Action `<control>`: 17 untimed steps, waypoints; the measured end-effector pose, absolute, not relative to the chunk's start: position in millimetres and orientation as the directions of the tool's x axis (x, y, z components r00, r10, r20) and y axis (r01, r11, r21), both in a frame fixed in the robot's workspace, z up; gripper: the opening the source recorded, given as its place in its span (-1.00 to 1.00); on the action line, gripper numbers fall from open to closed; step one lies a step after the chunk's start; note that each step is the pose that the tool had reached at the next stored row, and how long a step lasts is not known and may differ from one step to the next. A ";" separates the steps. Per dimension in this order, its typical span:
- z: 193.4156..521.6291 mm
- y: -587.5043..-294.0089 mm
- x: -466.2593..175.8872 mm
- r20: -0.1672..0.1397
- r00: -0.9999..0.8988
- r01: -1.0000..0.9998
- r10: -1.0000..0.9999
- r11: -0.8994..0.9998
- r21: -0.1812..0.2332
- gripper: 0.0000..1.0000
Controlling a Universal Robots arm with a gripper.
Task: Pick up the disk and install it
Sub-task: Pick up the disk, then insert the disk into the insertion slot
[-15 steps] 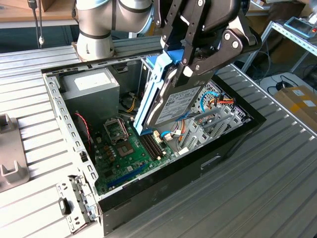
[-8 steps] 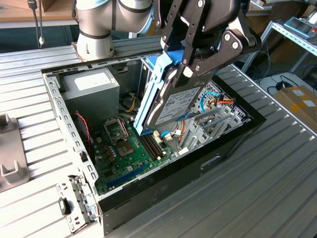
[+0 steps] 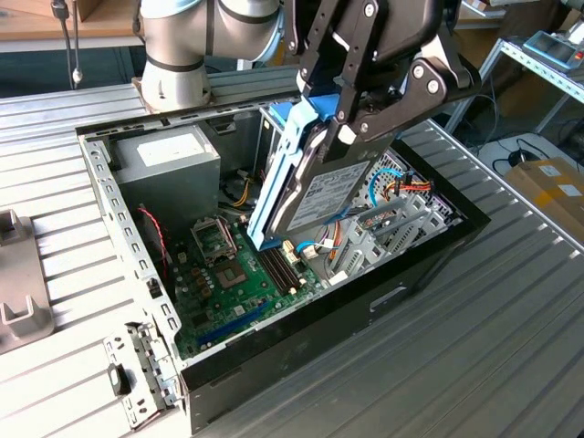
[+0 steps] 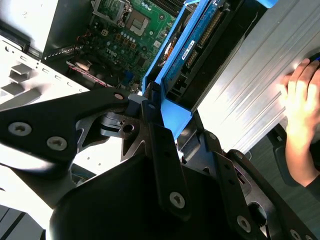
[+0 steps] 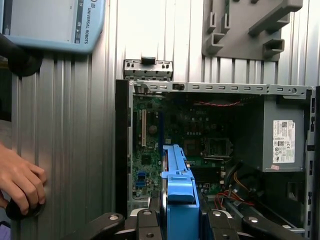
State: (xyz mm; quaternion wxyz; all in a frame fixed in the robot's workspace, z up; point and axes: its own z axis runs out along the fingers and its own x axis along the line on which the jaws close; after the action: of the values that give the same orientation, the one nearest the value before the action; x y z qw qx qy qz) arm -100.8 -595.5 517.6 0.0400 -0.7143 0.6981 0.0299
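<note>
The disk point(image 3: 319, 196), a grey metal drive framed by light-blue rails, hangs steeply tilted over the open computer case point(image 3: 119, 237). Its lower end is well above the motherboard point(image 3: 228, 274). My gripper point(image 3: 351, 123) is shut on the disk's upper end, black fingers clamping the blue rails. In the second wrist view the disk point(image 4: 192, 47) runs away from the gripper point(image 4: 160, 107), circuit-board side showing. The first wrist view looks along the blue rail point(image 5: 177, 185) from the gripper point(image 5: 177, 220) into the case.
A grey power-supply box point(image 3: 169, 164) fills the case's far corner. Silver drive brackets and coloured cables point(image 3: 392, 214) lie at the exterior view's right. A person's hand point(image 5: 20, 182) rests on the ribbed table beside the case. A grey fixture point(image 3: 18, 292) sits at the left.
</note>
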 end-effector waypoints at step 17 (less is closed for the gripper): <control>513.6 -595.5 -92.7 -0.095 0.024 -1.000 -0.995 -0.022 -0.015 -0.26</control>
State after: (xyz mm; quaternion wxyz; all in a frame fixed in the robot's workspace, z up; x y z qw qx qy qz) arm -92.7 -595.5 513.6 0.0387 -0.7143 0.6982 0.0286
